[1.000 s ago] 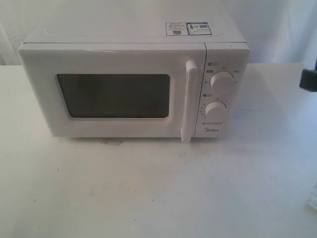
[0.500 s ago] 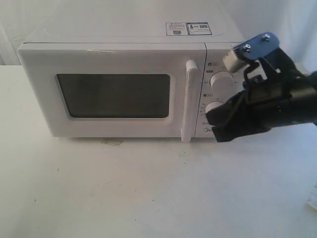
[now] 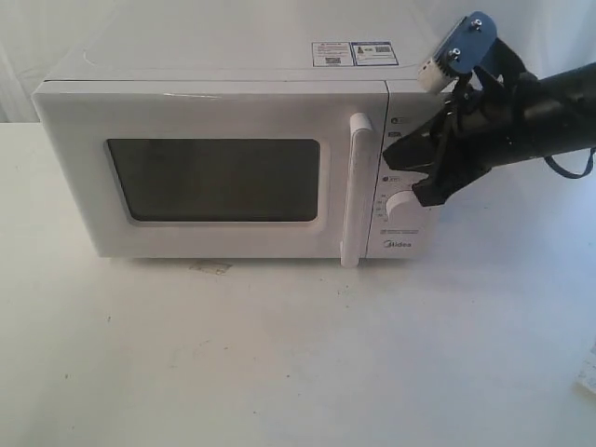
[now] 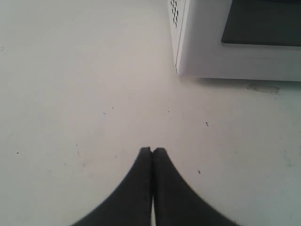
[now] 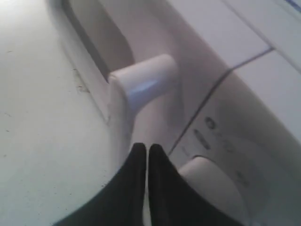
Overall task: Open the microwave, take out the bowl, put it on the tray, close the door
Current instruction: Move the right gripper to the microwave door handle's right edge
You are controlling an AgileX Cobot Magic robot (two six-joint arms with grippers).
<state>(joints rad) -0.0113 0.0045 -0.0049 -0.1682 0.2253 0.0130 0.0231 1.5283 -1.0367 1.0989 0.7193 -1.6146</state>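
**Right arm lines up on the door handle**

The left gripper (image 4: 151, 153) idles pressed together over the tabletop (image 4: 70, 70). The door (image 3: 74, 168) is shut and the bowl is unseen. The right gripper (image 3: 400, 154), pressed together, has risen from the lower dial (image 3: 402, 207) to 3 o'clock of the handle (image 3: 357, 186). Opening looks imminent.

A robot test lab: white cloth backdrop (image 3: 19, 56) behind the right pincer (image 3: 402, 154), plain white worktop (image 3: 279, 354) below it, microwave (image 3: 233, 102) beside it.
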